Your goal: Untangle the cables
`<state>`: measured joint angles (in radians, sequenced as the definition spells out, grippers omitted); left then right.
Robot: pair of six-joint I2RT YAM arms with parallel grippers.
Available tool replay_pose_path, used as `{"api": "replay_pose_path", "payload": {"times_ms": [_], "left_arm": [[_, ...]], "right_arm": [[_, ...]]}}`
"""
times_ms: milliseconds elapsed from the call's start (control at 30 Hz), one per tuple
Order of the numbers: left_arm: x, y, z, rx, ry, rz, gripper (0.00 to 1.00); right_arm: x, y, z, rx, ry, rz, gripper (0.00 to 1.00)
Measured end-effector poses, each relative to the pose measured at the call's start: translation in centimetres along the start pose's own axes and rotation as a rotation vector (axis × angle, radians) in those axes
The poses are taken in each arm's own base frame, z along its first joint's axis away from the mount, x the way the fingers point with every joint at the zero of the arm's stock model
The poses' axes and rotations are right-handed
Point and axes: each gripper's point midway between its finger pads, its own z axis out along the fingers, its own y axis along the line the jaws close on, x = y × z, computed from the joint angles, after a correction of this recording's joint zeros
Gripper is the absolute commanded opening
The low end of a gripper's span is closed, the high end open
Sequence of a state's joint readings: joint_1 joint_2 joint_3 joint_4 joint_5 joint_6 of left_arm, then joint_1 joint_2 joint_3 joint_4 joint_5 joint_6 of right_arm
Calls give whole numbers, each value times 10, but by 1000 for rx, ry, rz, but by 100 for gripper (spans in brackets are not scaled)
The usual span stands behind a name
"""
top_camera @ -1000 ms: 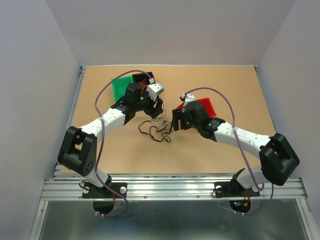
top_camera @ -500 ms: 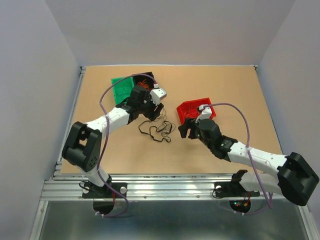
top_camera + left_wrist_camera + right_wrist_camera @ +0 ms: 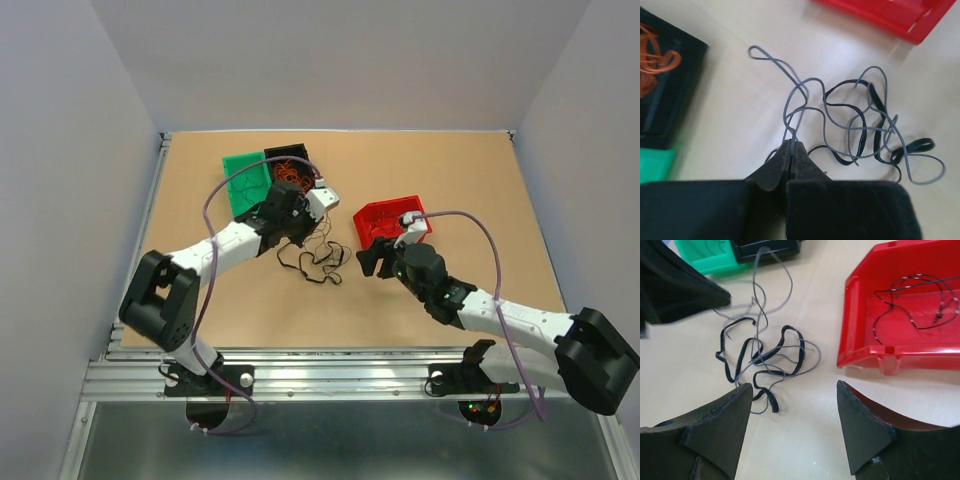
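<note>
Presently, the cables [image 3: 315, 262] lie as a loose tangle of grey and black strands on the surface [image 3: 450, 170], directly ahead of the left hand [image 3: 791, 150] and between the two hands. The left hand's jaws are pressed together and pinch one grey strand at the tips. That strand runs forward from the tips into the tangle, and the remaining loops rest on the surface clear of the hand.

The right hand [image 3: 792, 425] stands wide apart, holding nothing and touching nothing. The tangle lies ahead of its left finger [image 3: 720, 425].

A red bin [image 3: 860, 357] sits ahead of its right finger, near the tangle but apart from it, and contains one thin black wire [image 3: 912, 276].

Ahead and to the left of the left hand is a black bin [image 3: 685, 95] holding orange strands [image 3: 655, 60]. A green bin [image 3: 655, 162] sits just beside it, nearer the hand.
</note>
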<state>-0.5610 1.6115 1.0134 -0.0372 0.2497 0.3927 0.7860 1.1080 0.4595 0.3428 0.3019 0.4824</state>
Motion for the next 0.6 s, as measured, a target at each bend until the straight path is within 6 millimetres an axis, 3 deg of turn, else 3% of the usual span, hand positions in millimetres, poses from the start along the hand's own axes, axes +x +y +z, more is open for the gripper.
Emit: {"api": "replay_pose_path", "payload": {"times_ms": [233,400,600], "left_arm": [[-69,-4,-70,-30,-297,74,0],[-78,-13,-90,-8,-365,95,0],[-87,-11,-113,-49,-418,91,0]], "right_arm": [[16,17,18,-119,4,-42,78],[32,21,34,-149,15,-64,79],[42,26,43,-179,17,-79,79]]}}
